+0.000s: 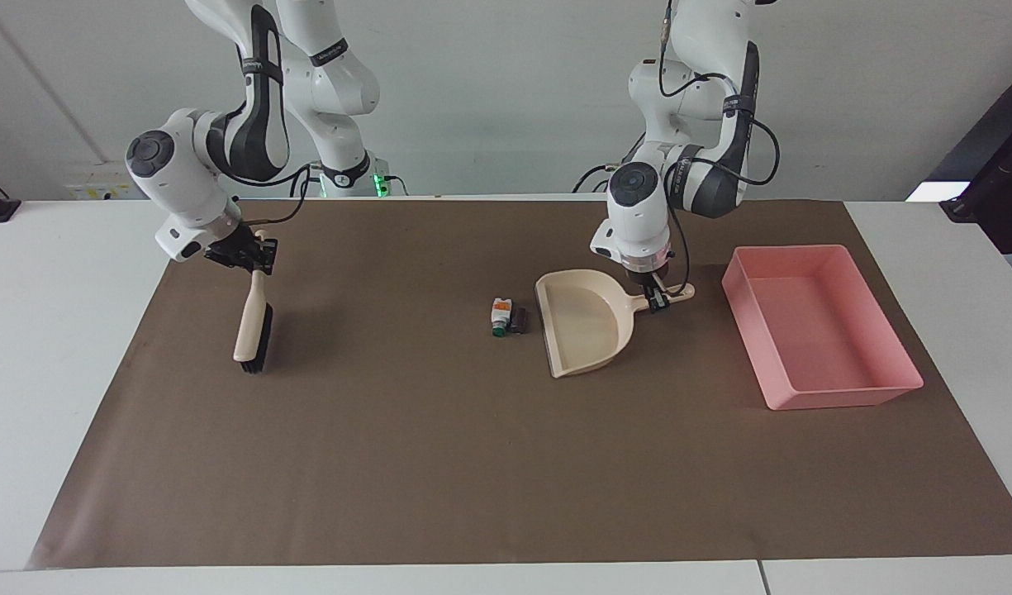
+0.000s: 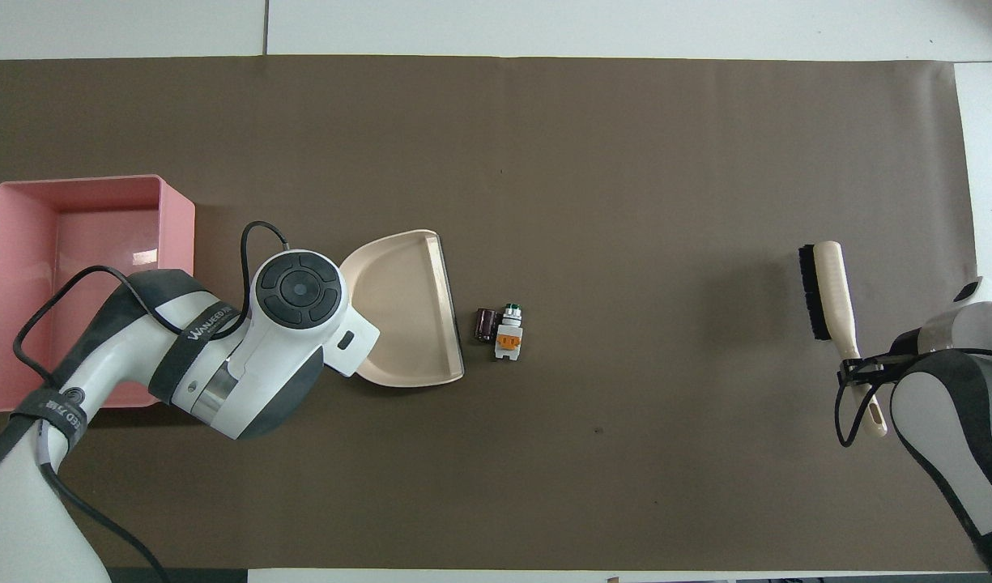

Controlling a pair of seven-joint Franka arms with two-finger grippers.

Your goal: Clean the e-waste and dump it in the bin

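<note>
In the overhead view the left arm's wrist is covering the left gripper, the dustpan's handle beneath it and part of the dustpan, and its forearm is overlapping the bin. The right gripper's fingers are showing at the brush handle there, and that arm is running off the frame's edge.
</note>
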